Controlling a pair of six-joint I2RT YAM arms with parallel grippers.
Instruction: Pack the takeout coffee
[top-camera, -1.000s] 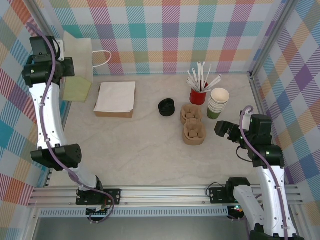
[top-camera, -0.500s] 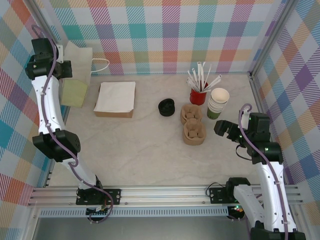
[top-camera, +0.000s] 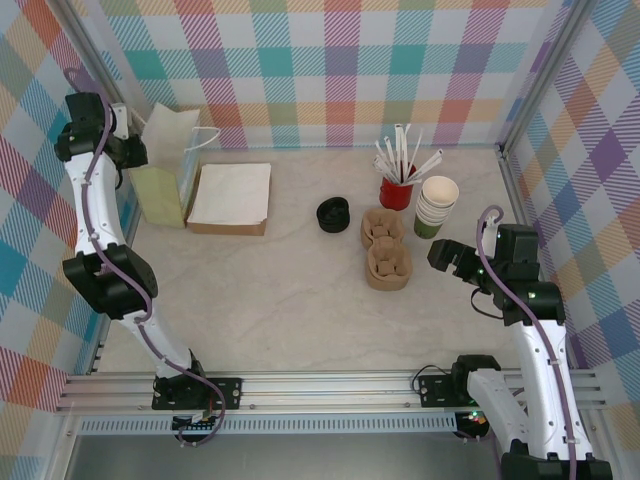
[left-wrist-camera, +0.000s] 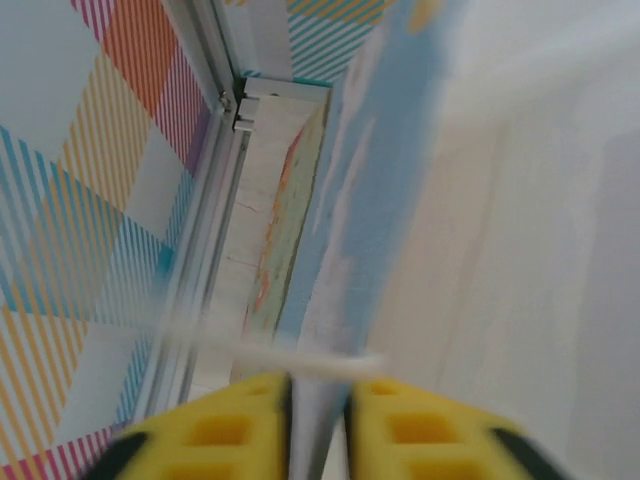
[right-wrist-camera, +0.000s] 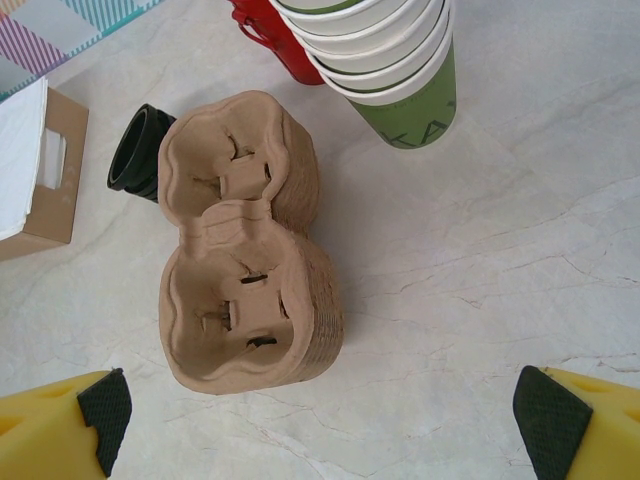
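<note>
Status of packing: early, by my reading.

- Paper bag (top-camera: 160, 185): upright at upper left of the top view, just beside a brown box of white napkins (top-camera: 232, 195).
- Left end effector (left-wrist-camera: 318, 400): at the bag's upper edge. Fingers narrow, with a thin bag edge running into the gap. The wrist view is blurred, so I cannot tell whether they pinch it.
- Stack of olive-green paper cups (top-camera: 436, 207): right of centre on the tabletop (top-camera: 290, 300), cream inside, no lid on top.
- Black lids (top-camera: 333, 214): stacked, apart from the cups, left of the pulp cup carriers (top-camera: 385, 250).
- Red cup of straws (top-camera: 397, 190): just beside the cups.
- Right end effector (top-camera: 455, 262): jaws wide, holding nothing, near the carriers and just below the cups in frame.

Done: bag apparently set upright for loading.
Left: separate one cup, lid it, place it in the bag.
</note>
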